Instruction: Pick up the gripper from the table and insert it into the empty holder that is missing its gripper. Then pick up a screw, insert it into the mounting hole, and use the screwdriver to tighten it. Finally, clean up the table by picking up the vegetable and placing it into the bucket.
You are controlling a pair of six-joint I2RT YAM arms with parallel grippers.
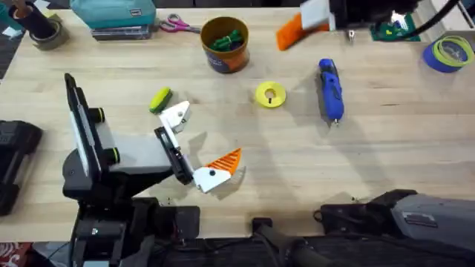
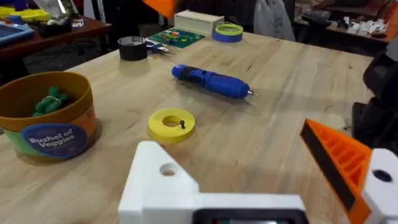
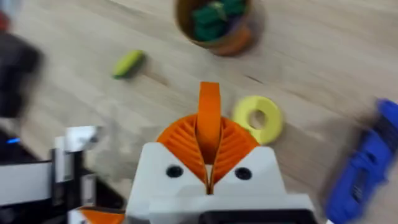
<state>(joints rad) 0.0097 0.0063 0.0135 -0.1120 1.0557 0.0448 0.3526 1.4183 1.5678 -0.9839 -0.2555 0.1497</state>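
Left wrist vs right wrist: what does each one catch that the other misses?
Left wrist, not right wrist: the blue tape roll, the black tape roll and a small dark screw on the yellow disc.

Right wrist, not left wrist: the yellow-green vegetable, and the loose orange finger pinched between the right gripper's pads.

Both: the bucket with green pieces inside, the yellow disc and the blue screwdriver.

Pale matt wood-grain table (image 1: 386,156); smooth blue plastic screwdriver (image 1: 330,89); glossy paper-labelled bucket (image 2: 53,134).
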